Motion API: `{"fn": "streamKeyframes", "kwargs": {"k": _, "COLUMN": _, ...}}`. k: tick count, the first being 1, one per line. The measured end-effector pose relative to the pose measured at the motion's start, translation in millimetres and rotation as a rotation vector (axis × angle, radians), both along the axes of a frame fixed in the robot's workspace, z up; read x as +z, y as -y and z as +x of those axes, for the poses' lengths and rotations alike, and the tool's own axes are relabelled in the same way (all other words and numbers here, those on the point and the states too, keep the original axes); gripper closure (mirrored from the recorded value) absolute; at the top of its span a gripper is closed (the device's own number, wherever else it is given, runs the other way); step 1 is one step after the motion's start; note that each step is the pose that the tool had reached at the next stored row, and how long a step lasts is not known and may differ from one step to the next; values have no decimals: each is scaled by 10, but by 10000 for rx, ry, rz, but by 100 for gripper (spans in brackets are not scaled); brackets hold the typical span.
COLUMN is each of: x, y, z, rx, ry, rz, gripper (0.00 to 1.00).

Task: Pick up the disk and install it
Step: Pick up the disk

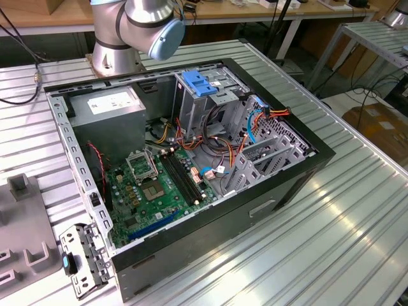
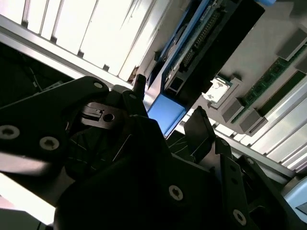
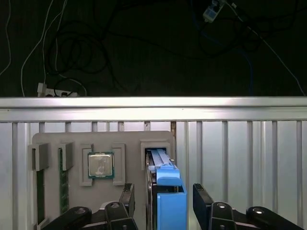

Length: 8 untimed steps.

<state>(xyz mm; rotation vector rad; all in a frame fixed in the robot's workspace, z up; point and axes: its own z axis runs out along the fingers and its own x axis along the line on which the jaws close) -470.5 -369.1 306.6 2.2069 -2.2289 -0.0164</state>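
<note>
In the exterior view the computer case [image 1: 210, 237] is lying open on the ribbed table [image 1: 344, 236]; my arm's base [image 1: 115, 54] is standing at about eleven o'clock from the case; a grey parts tray [image 1: 19, 217] is sitting close by at the case's eight o'clock.

In the first wrist view I am looking down on that tray; the disk [image 3: 169, 203] is standing on edge in its slot, blue rail uppermost, just beside a processor [image 3: 100, 165] and, further along, two memory sticks [image 3: 62, 187]; my gripper [image 3: 163, 189] is straddling the disk, one finger on either side, and a thin gap is showing on both sides, so I am judging that my hand is spread and gripping nothing.

In the second wrist view the blue end of the disk is sitting between my fingers [image 2: 200, 125], near them but apart; the disk's connector edge is running away from me along the tray.

So I am reckoning the task is at its very start; I am lined up over the disk, yet the grasp is not made, the disk is not lifted from its slot, and the whole of the installing in the case is left to do.
</note>
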Motion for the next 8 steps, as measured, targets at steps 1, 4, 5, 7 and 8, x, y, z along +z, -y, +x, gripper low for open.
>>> {"fn": "streamKeyframes", "kwargs": {"k": 1, "x": -40, "y": 0, "z": -1, "rx": 0, "ry": -1, "rz": 0, "gripper": 40}}
{"fn": "streamKeyframes", "kwargs": {"k": 4, "x": -59, "y": 0, "z": -1, "rx": 0, "ry": -2, "rz": -3, "gripper": 40}}
{"fn": "streamKeyframes", "kwargs": {"k": 5, "x": -59, "y": 0, "z": -1, "rx": 0, "ry": -2, "rz": -5, "gripper": 40}}
{"fn": "streamKeyframes", "kwargs": {"k": 7, "x": -69, "y": 0, "z": 0, "rx": 0, "ry": 8, "rz": -10, "gripper": 40}}
{"fn": "streamKeyframes", "kwargs": {"k": 8, "x": -75, "y": -1, "z": 0, "rx": 0, "ry": 7, "rz": -11, "gripper": 40}}
